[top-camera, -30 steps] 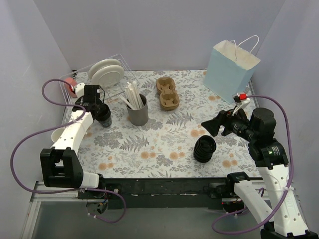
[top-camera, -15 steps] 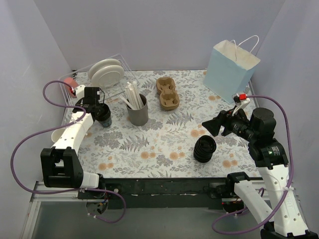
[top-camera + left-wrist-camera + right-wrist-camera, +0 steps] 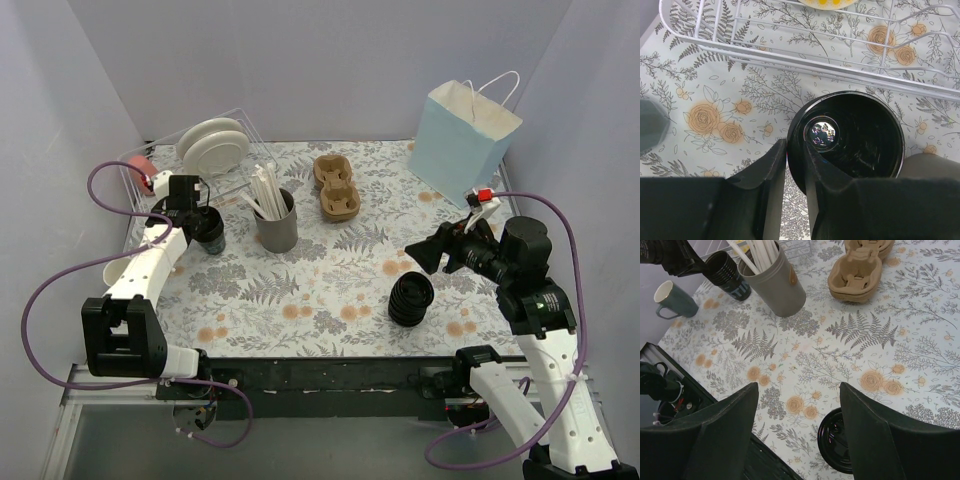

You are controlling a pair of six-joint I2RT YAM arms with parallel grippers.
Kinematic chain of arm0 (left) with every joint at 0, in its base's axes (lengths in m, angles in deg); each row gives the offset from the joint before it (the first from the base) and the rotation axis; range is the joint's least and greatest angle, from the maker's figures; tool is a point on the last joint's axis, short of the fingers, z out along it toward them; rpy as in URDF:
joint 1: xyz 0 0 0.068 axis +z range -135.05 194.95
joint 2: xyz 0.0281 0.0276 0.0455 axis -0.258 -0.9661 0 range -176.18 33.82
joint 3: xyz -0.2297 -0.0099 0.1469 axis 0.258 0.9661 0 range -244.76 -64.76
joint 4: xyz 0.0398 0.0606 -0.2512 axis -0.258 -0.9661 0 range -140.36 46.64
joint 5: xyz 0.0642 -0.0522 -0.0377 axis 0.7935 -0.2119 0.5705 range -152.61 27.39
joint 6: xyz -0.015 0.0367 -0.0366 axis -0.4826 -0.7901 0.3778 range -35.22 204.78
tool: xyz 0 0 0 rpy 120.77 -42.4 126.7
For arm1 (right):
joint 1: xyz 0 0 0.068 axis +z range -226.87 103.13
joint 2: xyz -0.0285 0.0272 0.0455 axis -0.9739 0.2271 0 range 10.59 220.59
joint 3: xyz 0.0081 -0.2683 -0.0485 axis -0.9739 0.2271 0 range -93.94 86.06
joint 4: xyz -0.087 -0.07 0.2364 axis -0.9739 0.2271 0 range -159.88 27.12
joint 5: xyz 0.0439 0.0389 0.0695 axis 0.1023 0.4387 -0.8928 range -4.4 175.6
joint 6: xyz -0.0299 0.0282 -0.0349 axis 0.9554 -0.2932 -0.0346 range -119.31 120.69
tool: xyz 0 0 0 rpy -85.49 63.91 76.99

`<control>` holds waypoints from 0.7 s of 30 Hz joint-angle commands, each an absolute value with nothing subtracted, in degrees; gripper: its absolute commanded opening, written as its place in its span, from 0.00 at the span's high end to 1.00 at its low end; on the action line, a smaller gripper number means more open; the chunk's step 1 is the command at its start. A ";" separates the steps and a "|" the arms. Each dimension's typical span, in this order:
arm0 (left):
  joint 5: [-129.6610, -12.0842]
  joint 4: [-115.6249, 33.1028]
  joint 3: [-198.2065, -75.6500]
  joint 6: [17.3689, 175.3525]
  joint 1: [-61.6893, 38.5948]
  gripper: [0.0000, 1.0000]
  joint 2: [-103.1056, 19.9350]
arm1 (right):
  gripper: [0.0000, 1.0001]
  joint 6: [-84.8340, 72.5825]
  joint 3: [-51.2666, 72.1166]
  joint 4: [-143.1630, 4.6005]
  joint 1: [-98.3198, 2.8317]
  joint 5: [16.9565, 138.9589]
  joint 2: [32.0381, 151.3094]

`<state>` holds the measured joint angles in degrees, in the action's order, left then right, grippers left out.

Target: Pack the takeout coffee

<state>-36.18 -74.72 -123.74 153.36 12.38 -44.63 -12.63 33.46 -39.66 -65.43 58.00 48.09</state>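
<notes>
At the far left of the surface [image 3: 320, 280], just in front of the wire rack [image 3: 790, 60], the left claw [image 3: 795, 156] is closing on the wall of the black paper cup [image 3: 855, 135]. One finger is inside the rim and one outside, with the jaws narrow around the wall. The cup stands upright with its long axis vertical and its mouth facing the wrist camera. It has no lid, and its shiny bottom shows. No lidded cup appears in any view, so I take this one to be the coffee to pack.

The left arm is plainly the nearer one, since it is already closing on the cup. Everything the cup probably needs lies to its right:
- The grey holder of stirrers [image 3: 277, 225] stands just beside it.
- The pulp cup carrier [image 3: 336, 188] is further along, toward the back.
- The stack of black lids [image 3: 410, 298] is well apart, near the front.
- The blue paper bag [image 3: 462, 140] is at the far back right.

The right claw [image 3: 796, 390] hangs wide and empty above the lids, and only part of that stack shows at the bottom edge of its wrist view.

Several things are hard to make out:
- Neither the overhead nor the wrist view shows whether the cup's base rests on the surface or is lifted.
- From overhead the left claw hides part of the cup.
- A green mug [image 3: 672, 297] shows whole only in the right wrist view.
- The inside of the bag is out of sight.
</notes>
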 commanded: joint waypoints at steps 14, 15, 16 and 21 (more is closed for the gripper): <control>-36.68 -77.73 -126.72 151.05 12.67 0.72 -45.28 | 0.27 -11.44 33.50 -40.96 -65.27 59.41 48.48; -36.77 -77.90 -126.81 151.14 12.67 0.73 -45.37 | 0.27 -11.35 33.41 -40.96 -65.27 59.84 48.47; -36.86 -77.99 -127.07 151.05 12.75 0.73 -45.37 | 0.27 -11.09 33.24 -40.79 -65.18 60.02 48.56; -36.95 -78.35 -128.56 151.05 12.75 0.71 -45.37 | 0.27 -10.83 33.15 -40.43 -65.18 60.46 48.91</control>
<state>-36.85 -77.49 -125.51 151.63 12.49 -45.57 -12.04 33.46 -39.62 -65.43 59.80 48.61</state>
